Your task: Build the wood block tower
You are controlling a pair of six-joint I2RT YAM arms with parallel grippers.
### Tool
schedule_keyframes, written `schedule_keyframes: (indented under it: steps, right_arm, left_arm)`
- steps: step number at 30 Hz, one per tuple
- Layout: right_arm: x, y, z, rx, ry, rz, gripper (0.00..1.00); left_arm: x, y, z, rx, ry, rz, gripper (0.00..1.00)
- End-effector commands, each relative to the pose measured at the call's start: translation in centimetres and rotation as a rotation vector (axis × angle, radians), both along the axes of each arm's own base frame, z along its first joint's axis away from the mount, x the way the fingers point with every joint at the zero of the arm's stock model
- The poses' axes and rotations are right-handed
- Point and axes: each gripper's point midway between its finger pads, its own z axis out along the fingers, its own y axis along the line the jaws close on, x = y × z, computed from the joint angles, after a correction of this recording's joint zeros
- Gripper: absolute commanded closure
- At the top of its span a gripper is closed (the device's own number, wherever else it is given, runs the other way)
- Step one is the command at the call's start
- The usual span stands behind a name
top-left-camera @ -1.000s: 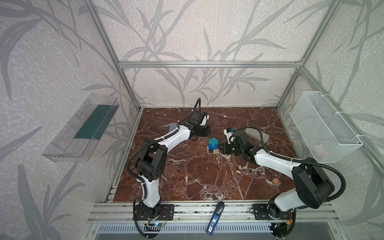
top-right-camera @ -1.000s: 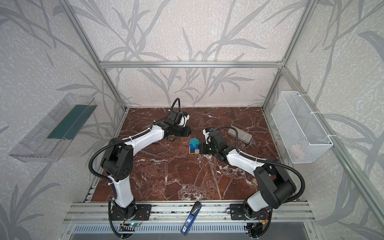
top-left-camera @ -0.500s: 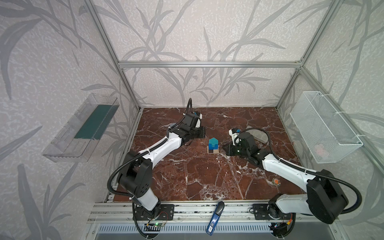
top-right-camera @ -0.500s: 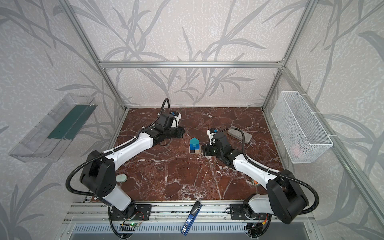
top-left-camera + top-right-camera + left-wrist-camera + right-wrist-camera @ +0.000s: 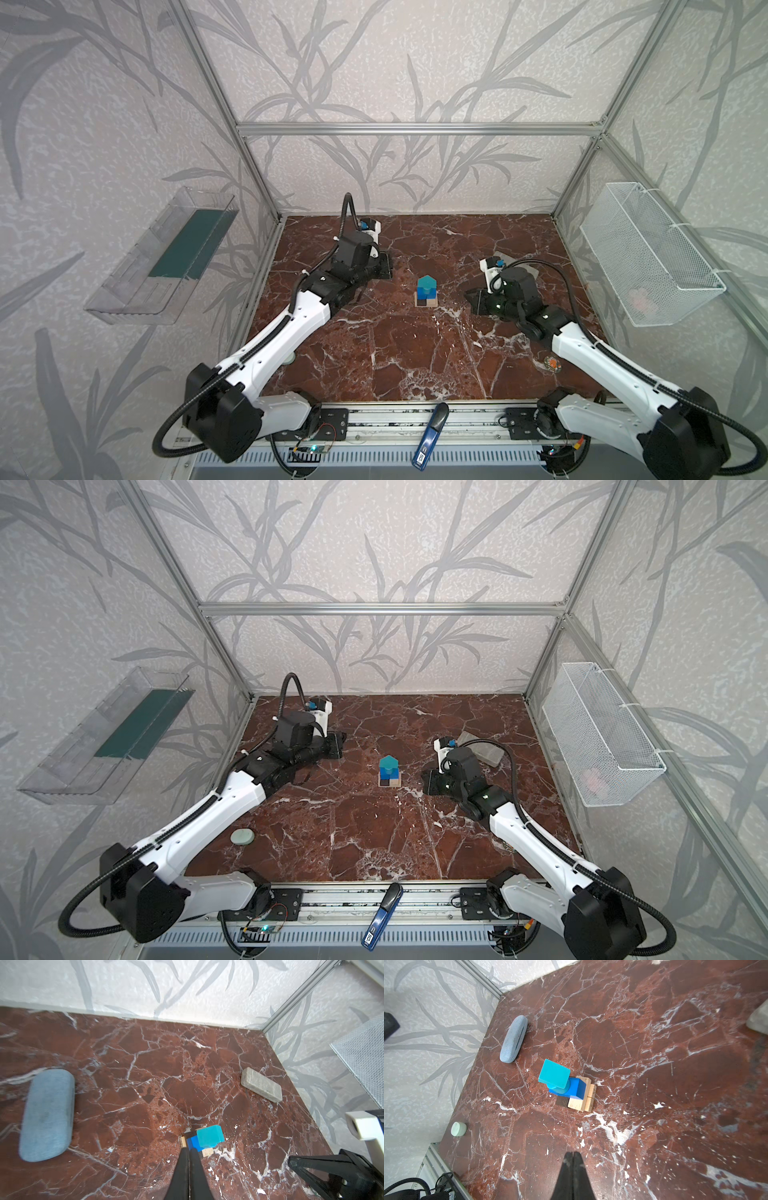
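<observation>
Both top views showed the marble table (image 5: 374,353), an arm on each side. Left gripper (image 5: 189,1150) was clenched tight on nothing; right gripper (image 5: 573,1154) was pinched closed too, empty. A grey-blue case (image 5: 47,1114) and a grey brick (image 5: 260,1084) lay well apart. Between the grippers, touching neither, stood the tower (image 5: 426,293): pale and dark bars below, blue pieces above, teal block (image 5: 554,1073) on top.

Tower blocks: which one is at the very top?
The teal house-shaped block. It sits on the teal cylinder, above the blue cube and wooden bars.
</observation>
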Motion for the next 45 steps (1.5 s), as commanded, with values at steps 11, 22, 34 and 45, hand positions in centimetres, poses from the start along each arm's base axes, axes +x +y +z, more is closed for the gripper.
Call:
schedule_keyframes:
  steps: [11,22,34,45]
  right_arm:
    - [0.6,-11.1,2.9,-0.229,-0.175,-0.328,0.01]
    - [3.9,-16.3,-0.1,-0.467,-0.225,-0.455,0.01]
    - [7.2,-17.2,-6.2,-0.585,-0.326,-0.451,0.01]
    - [9.0,-15.5,-5.4,-0.537,-0.527,-0.399,0.01]
  left_arm:
    - [-4.3,16.4,-2.4,0.463,-0.011,0.585,0.01]
    - [-3.9,22.9,-5.6,0.53,-0.068,0.863,0.01]
    - [-0.2,22.9,-11.1,0.547,-0.181,0.789,0.01]
    - [3.5,20.5,-15.4,0.6,-0.175,0.626,0.01]
